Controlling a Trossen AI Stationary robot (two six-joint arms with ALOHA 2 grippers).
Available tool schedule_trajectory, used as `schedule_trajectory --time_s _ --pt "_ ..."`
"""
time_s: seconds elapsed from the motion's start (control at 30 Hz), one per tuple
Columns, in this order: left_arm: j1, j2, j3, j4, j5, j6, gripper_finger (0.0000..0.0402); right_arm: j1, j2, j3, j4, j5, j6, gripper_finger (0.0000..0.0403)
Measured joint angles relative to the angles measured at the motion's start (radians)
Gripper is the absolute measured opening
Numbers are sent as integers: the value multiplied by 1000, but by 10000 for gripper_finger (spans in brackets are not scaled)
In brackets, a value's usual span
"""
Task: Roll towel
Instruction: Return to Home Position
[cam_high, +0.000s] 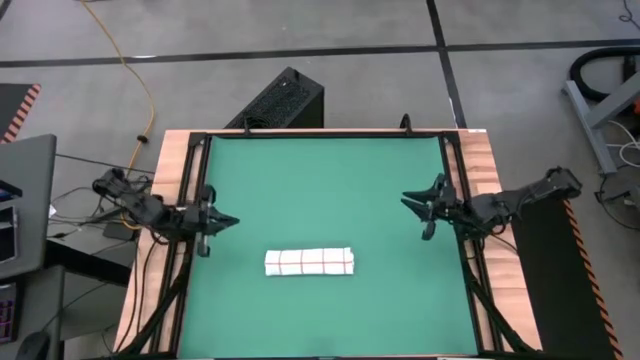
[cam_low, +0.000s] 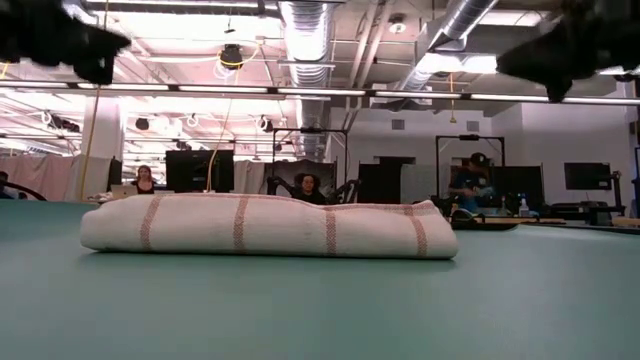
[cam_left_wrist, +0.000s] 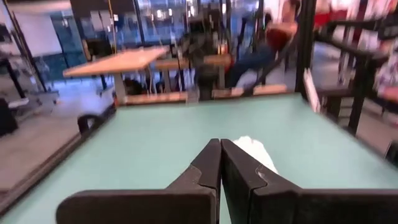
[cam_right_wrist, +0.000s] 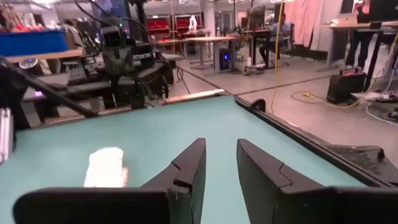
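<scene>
Where the overhead camera looks down, the thin white red-gridded cloth towel (cam_high: 309, 262) lies rolled near the front middle of the green mat (cam_high: 320, 170), with the left gripper (cam_high: 218, 224) and right gripper (cam_high: 422, 205) well apart at the mat's sides. At table level the roll looks soft, light and loose; pinching both ends should stop it unwinding. Left wrist: fingers pressed together. Right wrist: fingers spread, empty.

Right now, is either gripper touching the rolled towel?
Apart. The high view shows bare green mat between the towel and both the left gripper and the right gripper, each near a mat edge.
</scene>
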Motion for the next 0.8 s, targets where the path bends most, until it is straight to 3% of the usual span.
schedule_trajectory --time_s 0.17,0.3,0.57,0.8 --pt "61 -2 -103 3 55 -86 0 -2 -180 -110 16 58 -35 112" --pt "111 19 -141 49 179 -155 0 -2 -329 -179 1 60 -58 112" --pt "160 31 -167 108 404 -222 0 -8 -328 -231 -4 102 -17 112" --pt "160 52 -174 137 309 -208 0 -8 -322 -231 -9 104 -7 112"
